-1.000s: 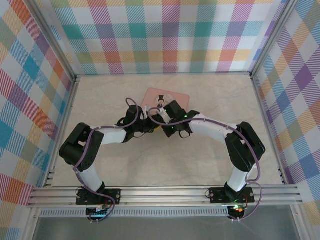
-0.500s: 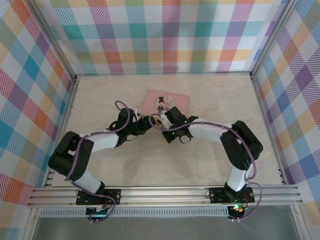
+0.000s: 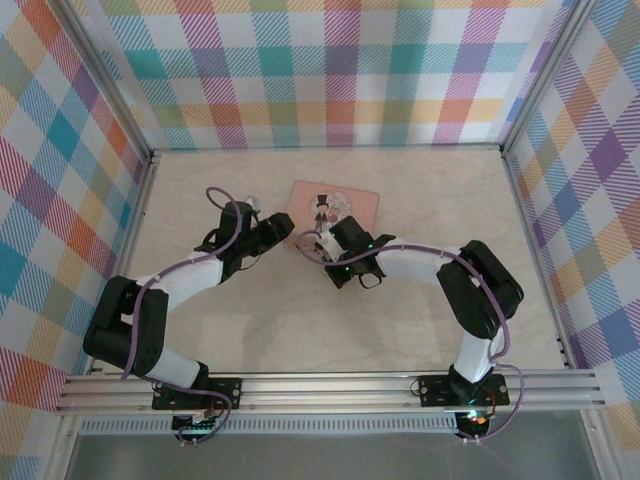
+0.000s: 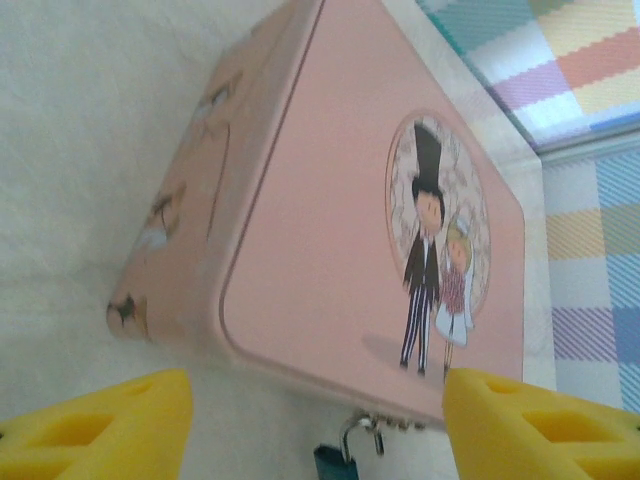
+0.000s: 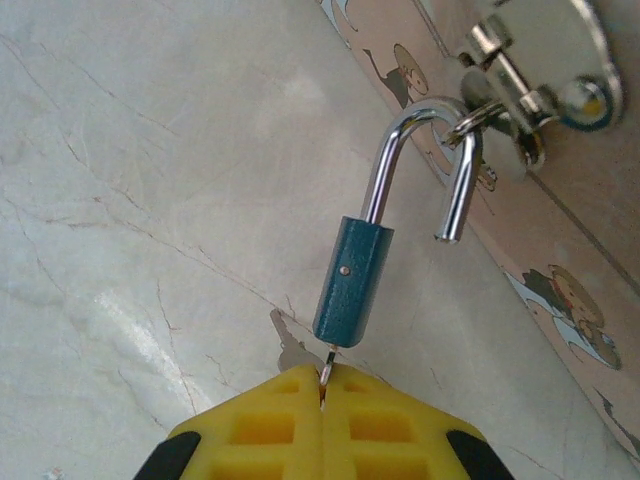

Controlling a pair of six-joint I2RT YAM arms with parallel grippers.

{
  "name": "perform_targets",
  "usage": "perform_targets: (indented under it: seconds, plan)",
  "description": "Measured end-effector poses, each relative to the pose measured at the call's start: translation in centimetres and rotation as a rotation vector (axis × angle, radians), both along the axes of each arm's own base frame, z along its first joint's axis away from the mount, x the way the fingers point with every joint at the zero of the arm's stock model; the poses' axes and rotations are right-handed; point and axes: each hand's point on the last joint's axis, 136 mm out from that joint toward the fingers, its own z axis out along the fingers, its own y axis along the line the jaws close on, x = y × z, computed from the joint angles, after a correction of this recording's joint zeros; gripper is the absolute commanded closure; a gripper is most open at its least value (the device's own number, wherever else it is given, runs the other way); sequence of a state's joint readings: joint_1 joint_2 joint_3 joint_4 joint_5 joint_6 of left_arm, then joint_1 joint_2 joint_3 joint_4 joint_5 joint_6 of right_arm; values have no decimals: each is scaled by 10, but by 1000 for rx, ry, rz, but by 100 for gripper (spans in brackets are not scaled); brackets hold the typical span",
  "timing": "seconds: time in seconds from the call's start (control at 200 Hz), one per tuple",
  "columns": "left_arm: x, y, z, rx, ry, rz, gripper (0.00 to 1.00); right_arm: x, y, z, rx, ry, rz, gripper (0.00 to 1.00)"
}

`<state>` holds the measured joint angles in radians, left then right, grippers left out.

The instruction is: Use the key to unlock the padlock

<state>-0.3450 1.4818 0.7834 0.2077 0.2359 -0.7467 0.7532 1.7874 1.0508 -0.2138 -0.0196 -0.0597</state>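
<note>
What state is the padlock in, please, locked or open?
Open. In the right wrist view, the padlock's shackle has one leg out of the blue body and is hooked through the pink tin's clasp ring.

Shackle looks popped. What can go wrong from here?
1. The open shackle hooks through the pink tin's hasp ring. Pulling with the right gripper could drag the tin, since the open left gripper is clear of it.
2. The right gripper pinches only a sliver of the key under the padlock, so it may slip or yank out.
</note>
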Motion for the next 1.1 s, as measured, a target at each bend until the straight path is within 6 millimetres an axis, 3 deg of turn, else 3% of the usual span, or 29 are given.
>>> perform_targets:
  seconds: [0.215,0.46,0.694,1.099]
  plan:
    - [34,5,18,47,-53,28,30,-1,-3,-2,-19,-20,32,100]
    - [63,-4,0,71,-15,9,31,1,-4,-1,-42,-52,67,100]
    - [65,-16,-17,36,31,-39,32,1,-7,2,-64,-90,115,100]
    - [64,-20,-18,17,37,-58,32,7,-12,2,-157,-194,254,100]
